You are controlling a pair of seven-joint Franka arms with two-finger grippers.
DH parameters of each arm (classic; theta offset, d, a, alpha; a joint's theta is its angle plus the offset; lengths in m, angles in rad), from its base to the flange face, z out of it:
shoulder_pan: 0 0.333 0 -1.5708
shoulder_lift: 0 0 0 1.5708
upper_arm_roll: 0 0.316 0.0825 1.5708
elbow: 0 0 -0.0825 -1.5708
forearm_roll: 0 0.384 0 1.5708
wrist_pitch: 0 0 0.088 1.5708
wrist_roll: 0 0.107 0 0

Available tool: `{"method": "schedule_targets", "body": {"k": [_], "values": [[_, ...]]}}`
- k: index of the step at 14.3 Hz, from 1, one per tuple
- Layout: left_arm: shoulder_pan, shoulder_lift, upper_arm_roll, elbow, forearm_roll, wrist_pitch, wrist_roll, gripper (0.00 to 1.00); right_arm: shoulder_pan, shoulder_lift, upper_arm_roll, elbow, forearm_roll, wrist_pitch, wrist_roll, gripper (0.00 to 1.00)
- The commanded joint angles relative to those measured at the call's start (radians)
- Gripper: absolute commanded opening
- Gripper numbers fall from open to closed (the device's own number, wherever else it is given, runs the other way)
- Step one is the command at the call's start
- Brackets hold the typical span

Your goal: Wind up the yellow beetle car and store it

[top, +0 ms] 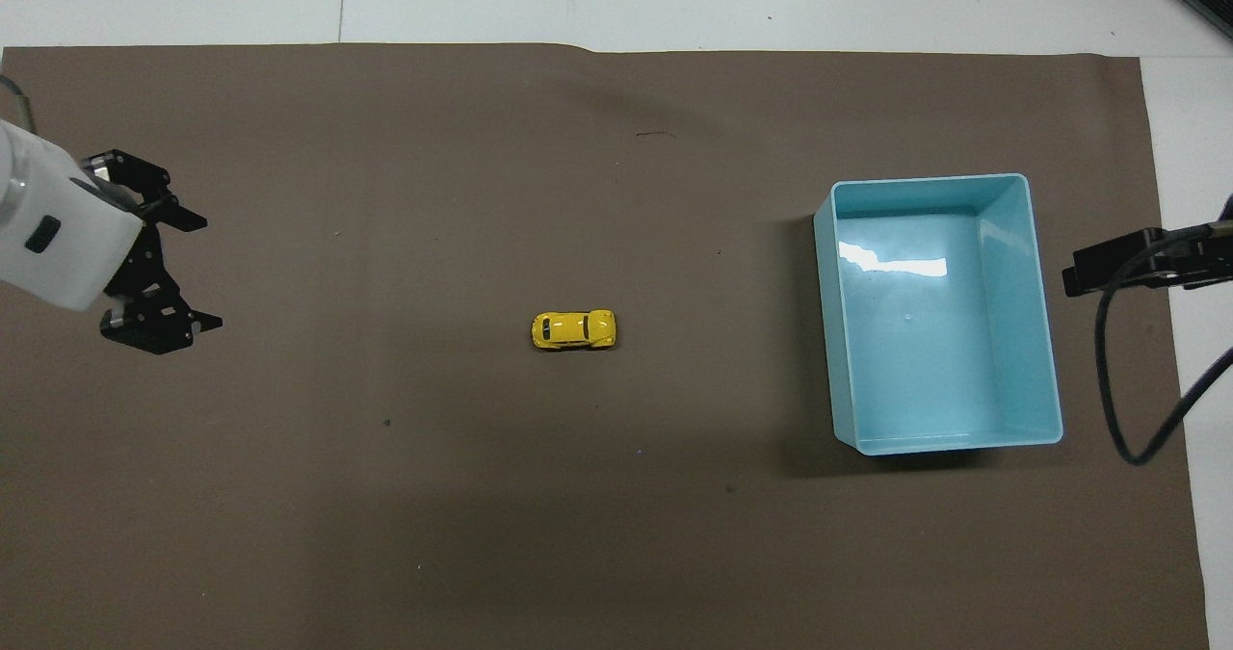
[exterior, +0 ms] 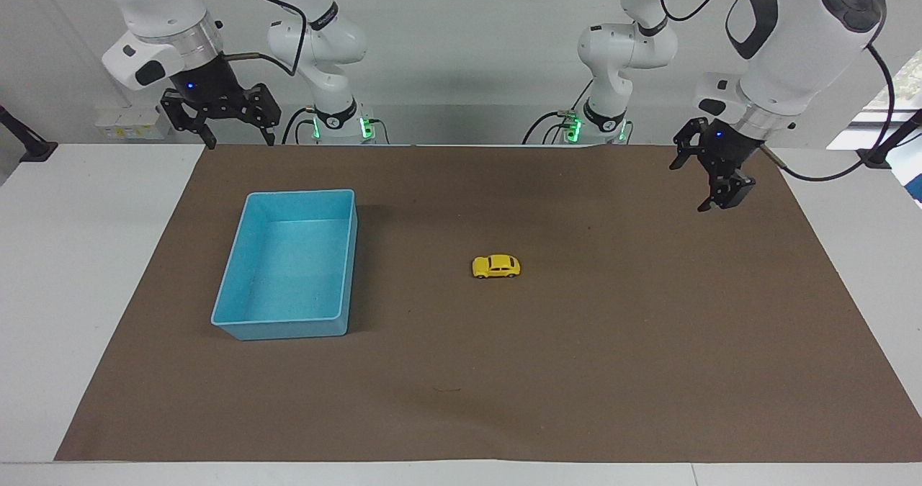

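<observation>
Facing view: the yellow beetle car (exterior: 496, 266) sits on its wheels near the middle of the brown mat (exterior: 576, 371), side-on to the camera, touched by nothing. The left tool (exterior: 704, 178) hangs over the mat at the left arm's end of the desk (exterior: 857, 255), well apart from the car, with its fingers spread and nothing between them. The right tool (exterior: 220, 122) hangs over the mat's edge by the robots at the right arm's end, its fingers also spread and empty. A blue bin (exterior: 288, 264) stands open and empty on the mat between the car and the right arm's end. Bare mat lies between the left tool and the car. The left arm bends down from its elbow with the wrist twisted, so one finger points lower than the other.

Overhead view: the car (top: 573, 330) lies lengthwise along the desk, with the bin (top: 939, 311) beside it toward the right arm's end. The left tool (top: 154, 267) shows both spread fingers, pointing toward the car. Of the right tool (top: 1084, 274) only a dark tip shows, just beside the bin's wall.
</observation>
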Motion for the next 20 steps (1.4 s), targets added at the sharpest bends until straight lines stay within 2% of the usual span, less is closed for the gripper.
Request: {"method": "schedule_targets", "body": {"k": [1, 3, 9, 13, 16, 20], "values": [[-0.098, -0.015, 0.012, -0.088, -0.019, 0.117, 0.003, 1.0, -0.014, 0.001, 0.01, 0.01, 0.015, -0.008, 0.015, 1.0], [-0.163, -0.002, 0.012, -0.102, -0.053, 0.153, -0.048, 1.0, -0.014, 0.0, 0.01, 0.01, 0.015, -0.008, 0.015, 1.0], [-0.345, 0.072, 0.015, -0.148, -0.047, 0.321, -0.235, 1.0, -0.014, 0.001, 0.01, 0.01, 0.015, -0.009, 0.015, 1.0], [-0.44, 0.152, 0.015, -0.15, 0.082, 0.403, -0.388, 1.0, -0.014, 0.0, 0.01, 0.01, 0.015, -0.009, 0.015, 1.0], [-0.474, 0.21, 0.017, -0.162, 0.089, 0.467, -0.41, 1.0, -0.012, 0.001, 0.01, 0.01, 0.015, -0.008, 0.015, 1.0], [-0.487, 0.222, 0.014, -0.264, 0.089, 0.648, -0.425, 1.0, -0.014, 0.001, 0.01, 0.01, 0.015, -0.008, 0.015, 1.0]]}}
